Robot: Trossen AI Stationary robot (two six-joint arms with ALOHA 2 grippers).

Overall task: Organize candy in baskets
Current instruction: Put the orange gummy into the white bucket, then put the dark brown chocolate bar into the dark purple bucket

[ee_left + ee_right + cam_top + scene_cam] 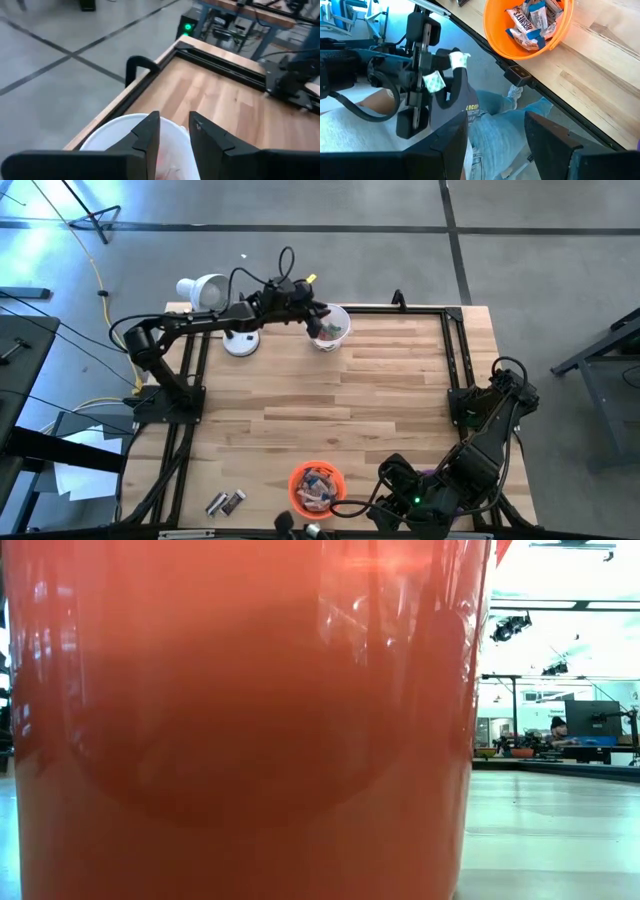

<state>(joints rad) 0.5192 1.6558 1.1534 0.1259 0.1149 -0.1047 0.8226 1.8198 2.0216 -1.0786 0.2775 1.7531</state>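
Note:
The white basket [337,336] stands at the table's far edge with red-pink candy [167,165] inside. My left gripper [175,120] hovers just above its rim [107,134], fingers parted with nothing between them. The orange basket [297,480] sits at the near edge, filled with blue-silver and brown candy [532,22]; it fills the low view [240,740]. My right gripper [495,117] hangs open over the near edge beside the orange basket, holding nothing. Two silvery candy pieces [226,502] lie on the table near the front left. A bit of purple [432,476] shows under my right arm.
A white desk lamp [208,292] with a round base [240,342] stands left of the white basket, under my left arm. A black frame rail [220,65] borders the tabletop. A person in jeans [495,127] sits just beyond the near edge.

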